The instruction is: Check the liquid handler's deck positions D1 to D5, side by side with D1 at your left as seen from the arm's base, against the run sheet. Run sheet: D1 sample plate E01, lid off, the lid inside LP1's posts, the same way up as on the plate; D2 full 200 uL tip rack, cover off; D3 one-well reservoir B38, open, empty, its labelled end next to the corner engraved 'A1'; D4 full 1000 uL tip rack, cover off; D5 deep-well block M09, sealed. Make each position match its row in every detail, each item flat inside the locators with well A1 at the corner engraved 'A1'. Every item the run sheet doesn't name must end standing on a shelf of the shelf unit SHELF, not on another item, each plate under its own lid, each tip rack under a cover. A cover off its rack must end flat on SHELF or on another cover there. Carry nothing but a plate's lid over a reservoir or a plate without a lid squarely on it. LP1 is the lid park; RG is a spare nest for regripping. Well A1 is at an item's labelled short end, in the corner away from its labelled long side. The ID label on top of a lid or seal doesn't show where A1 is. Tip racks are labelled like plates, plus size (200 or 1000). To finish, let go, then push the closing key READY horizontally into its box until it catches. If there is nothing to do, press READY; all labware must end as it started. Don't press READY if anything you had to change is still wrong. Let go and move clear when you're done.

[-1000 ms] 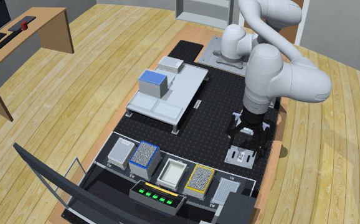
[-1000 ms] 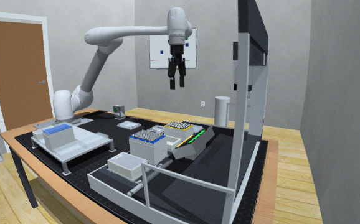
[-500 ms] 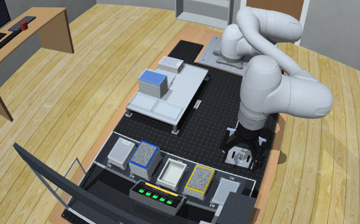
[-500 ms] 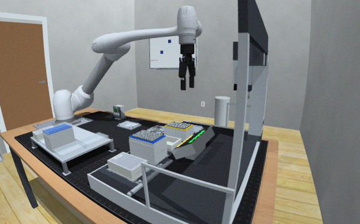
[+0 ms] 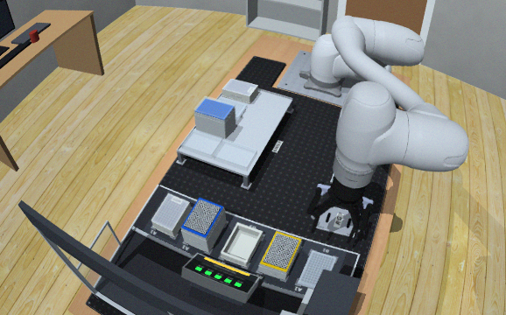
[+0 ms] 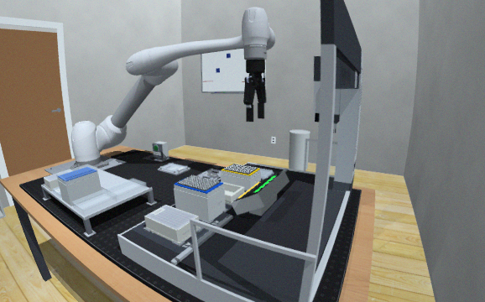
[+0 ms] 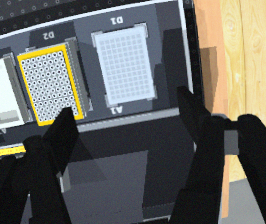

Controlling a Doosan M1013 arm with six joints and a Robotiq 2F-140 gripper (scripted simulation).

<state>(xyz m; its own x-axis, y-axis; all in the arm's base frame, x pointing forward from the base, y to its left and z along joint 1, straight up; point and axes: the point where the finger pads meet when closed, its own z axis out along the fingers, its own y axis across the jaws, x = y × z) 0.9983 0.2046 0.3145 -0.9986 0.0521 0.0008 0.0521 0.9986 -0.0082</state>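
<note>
My gripper (image 5: 340, 217) (image 6: 254, 110) is open and empty, high in the air past the RG nest (image 5: 334, 221), over the deck's D1 end. In the wrist view my fingers frame the deck from above. D1 holds a white sample plate (image 7: 124, 63) with its well grid showing. D2 holds a yellow-rimmed tip rack (image 7: 48, 83) without a cover. D3 holds an open white reservoir (image 5: 241, 244). D4 holds a taller blue-rimmed tip rack (image 5: 203, 217), uncovered. D5 holds a white deep-well block (image 5: 171, 213). Labels are too small to read.
The shelf unit (image 5: 240, 131) carries a rack under a blue cover (image 5: 214, 117) and a small white box (image 5: 240, 90). A flat lid-like item (image 6: 174, 169) lies near the box with a green button (image 6: 159, 150). A panel with green lights (image 5: 220, 276) and a gantry frame (image 6: 326, 168) border the deck.
</note>
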